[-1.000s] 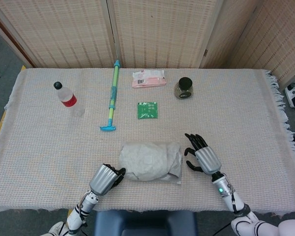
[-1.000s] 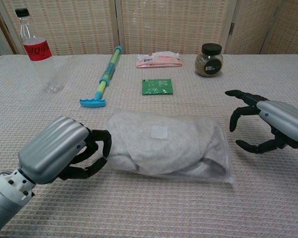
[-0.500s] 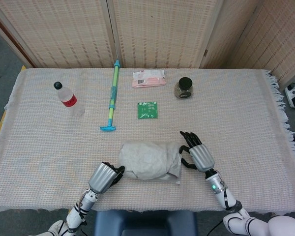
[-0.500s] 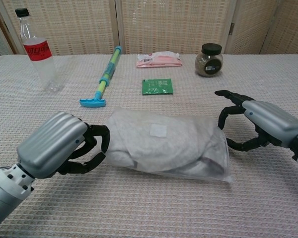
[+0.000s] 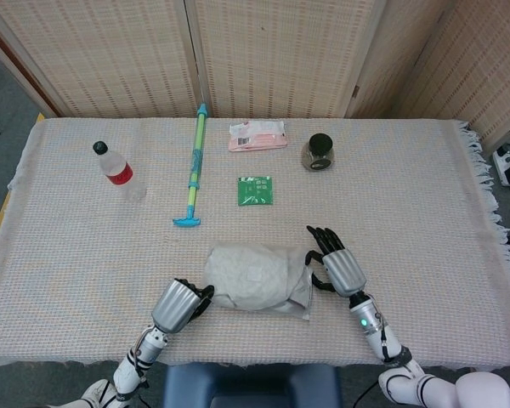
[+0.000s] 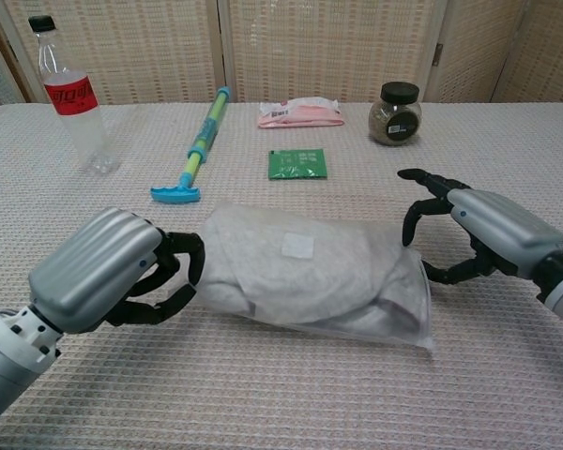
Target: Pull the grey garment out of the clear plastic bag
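Observation:
The clear plastic bag [image 5: 257, 278] lies near the table's front edge with the grey garment [image 6: 263, 267] folded inside it. A white sticker sits on top of the bag. My left hand [image 6: 108, 279] is at the bag's left end, and its dark fingers [image 6: 178, 267] curl around that end and grip it. My right hand [image 6: 483, 230] is at the bag's right end with its fingers spread, and the fingertips [image 6: 411, 225] touch the plastic. In the head view the left hand [image 5: 178, 304] and the right hand [image 5: 336, 263] flank the bag.
Behind the bag lie a green packet [image 5: 255, 190], a blue-green stick [image 5: 193, 166], a pink packet [image 5: 257, 135] and a dark-lidded jar [image 5: 320, 152]. A red-labelled bottle [image 5: 112, 167] stands at the left. A woven cloth [image 5: 425, 212] covers the table.
My right hand has moved left to the bag's right end and now touches it. The left hand has kept its grip on the left end. The bag shifted slightly left.

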